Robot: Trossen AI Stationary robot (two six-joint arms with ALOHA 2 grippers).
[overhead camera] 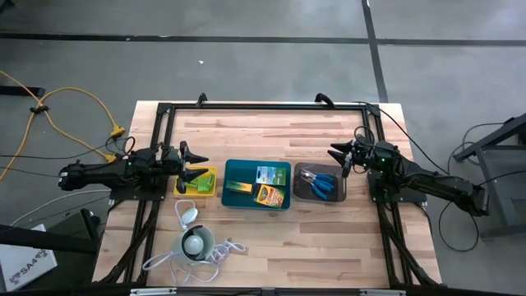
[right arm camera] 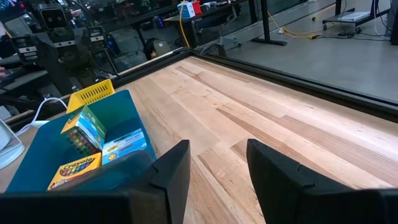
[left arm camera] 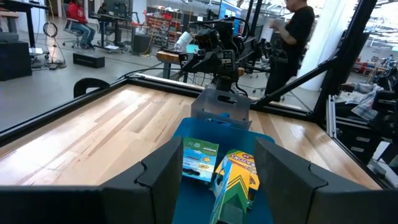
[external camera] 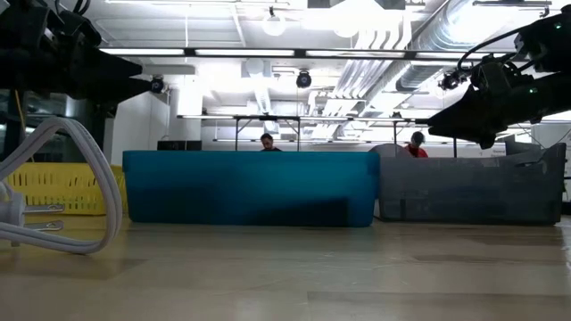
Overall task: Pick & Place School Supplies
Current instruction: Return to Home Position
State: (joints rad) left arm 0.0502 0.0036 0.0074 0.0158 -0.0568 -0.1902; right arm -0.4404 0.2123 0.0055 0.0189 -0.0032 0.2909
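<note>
Crayon boxes (overhead camera: 267, 196) first: spotted them lying in the teal tray (overhead camera: 232, 167) with a green-and-white pack (overhead camera: 266, 174). Found blue-handled scissors (overhead camera: 320, 184) in the dark grey tray (overhead camera: 299, 191) beside it, green erasers (overhead camera: 200, 189) in the yellow tray (overhead camera: 213, 182) on the other side. Caught left gripper (overhead camera: 196, 165) raised over the yellow tray, fingers (left arm camera: 163, 177) spread, empty. Same for right gripper (overhead camera: 336, 156) by the dark grey tray's far corner, released

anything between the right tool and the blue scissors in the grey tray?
Nothing visible does. The right tool, open, hangs above the grey tray's right end; the blue scissors lie uncovered in it. The left tool waits, open, by the yellow tray.
</note>
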